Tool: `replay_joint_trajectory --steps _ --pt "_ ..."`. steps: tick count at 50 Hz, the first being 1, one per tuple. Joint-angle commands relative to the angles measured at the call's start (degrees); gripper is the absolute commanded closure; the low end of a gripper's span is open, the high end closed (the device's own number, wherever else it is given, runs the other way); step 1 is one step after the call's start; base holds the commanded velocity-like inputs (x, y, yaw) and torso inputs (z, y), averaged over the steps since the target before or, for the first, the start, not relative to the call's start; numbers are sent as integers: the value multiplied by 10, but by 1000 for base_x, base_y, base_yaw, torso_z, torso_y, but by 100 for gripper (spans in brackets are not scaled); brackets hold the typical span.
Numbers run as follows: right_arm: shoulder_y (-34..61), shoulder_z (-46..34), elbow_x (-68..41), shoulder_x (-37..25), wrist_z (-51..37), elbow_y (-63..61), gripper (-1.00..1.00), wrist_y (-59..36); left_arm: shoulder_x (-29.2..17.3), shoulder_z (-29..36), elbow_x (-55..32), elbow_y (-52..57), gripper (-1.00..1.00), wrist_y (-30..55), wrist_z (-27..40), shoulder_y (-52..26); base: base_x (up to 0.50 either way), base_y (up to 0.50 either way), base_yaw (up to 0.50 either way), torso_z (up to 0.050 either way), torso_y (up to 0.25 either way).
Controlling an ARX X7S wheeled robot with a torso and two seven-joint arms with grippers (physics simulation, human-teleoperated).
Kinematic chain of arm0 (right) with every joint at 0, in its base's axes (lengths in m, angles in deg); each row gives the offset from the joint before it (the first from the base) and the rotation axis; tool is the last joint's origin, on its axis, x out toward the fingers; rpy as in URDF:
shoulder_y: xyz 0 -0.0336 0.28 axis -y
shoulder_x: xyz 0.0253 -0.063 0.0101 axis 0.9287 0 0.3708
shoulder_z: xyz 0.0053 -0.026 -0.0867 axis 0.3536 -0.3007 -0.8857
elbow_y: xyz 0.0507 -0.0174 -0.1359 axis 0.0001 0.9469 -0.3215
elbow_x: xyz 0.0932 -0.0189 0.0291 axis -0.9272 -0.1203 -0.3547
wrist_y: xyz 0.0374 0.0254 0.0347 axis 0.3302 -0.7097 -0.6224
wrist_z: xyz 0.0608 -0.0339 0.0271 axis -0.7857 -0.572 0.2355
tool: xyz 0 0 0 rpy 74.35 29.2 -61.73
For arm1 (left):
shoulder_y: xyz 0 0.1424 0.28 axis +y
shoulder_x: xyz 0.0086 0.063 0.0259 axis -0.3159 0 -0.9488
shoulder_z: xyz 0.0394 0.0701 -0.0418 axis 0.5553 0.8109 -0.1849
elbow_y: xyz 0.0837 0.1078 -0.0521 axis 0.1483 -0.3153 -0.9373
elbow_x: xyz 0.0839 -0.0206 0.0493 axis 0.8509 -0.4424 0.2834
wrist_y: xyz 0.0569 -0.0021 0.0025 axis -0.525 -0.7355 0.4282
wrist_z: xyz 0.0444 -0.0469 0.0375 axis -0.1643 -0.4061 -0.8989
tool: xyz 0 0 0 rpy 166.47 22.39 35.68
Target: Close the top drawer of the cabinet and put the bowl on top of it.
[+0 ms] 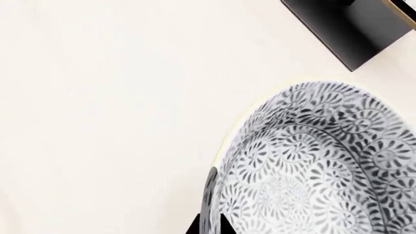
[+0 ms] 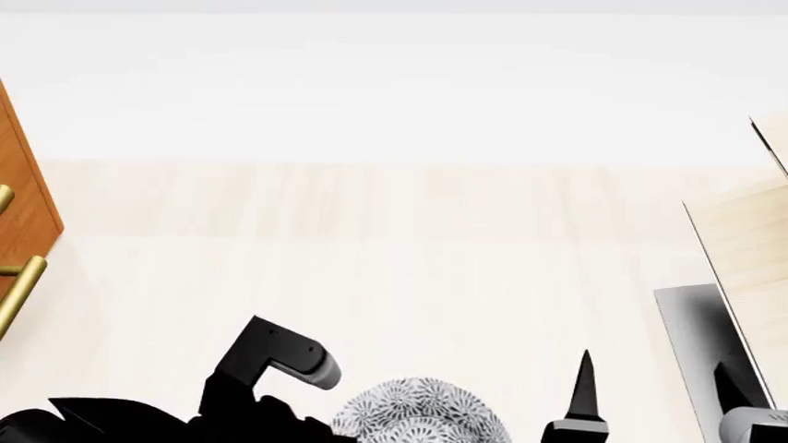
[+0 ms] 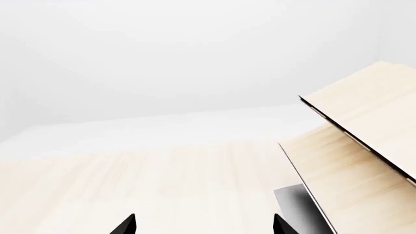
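Below the left gripper (image 1: 209, 222), jaws seemingly astride its rim, sits the cropped bowl (image 1: 318, 165); right gripper (image 3: 202, 225) jaws apart

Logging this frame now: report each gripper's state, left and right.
Left gripper: at the bowl rim, one finger outside the wall; grip cannot be told.
Right gripper: open, holding nothing.

The light was very bright and even, so the pale table (image 2: 407, 240) looked washed out and almost white far away. Shadows were soft and faint. The bowl (image 1: 325, 161) looked sharp, with no blur or bending at the edges.
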Motion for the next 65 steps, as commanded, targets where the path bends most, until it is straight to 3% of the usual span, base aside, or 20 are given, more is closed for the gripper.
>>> replay_joint_trajectory --steps 1,65 --pt "-3 -1 0 -1 -1 -2 -100 3 -19 -10 -9 45 100 16 24 1 0 0 0 0 0" --pt "-26 15 -25 -17 -14 -25 -100 18 -84 -99 -121 215 100 106 141 -50 0 0 0 0 0"
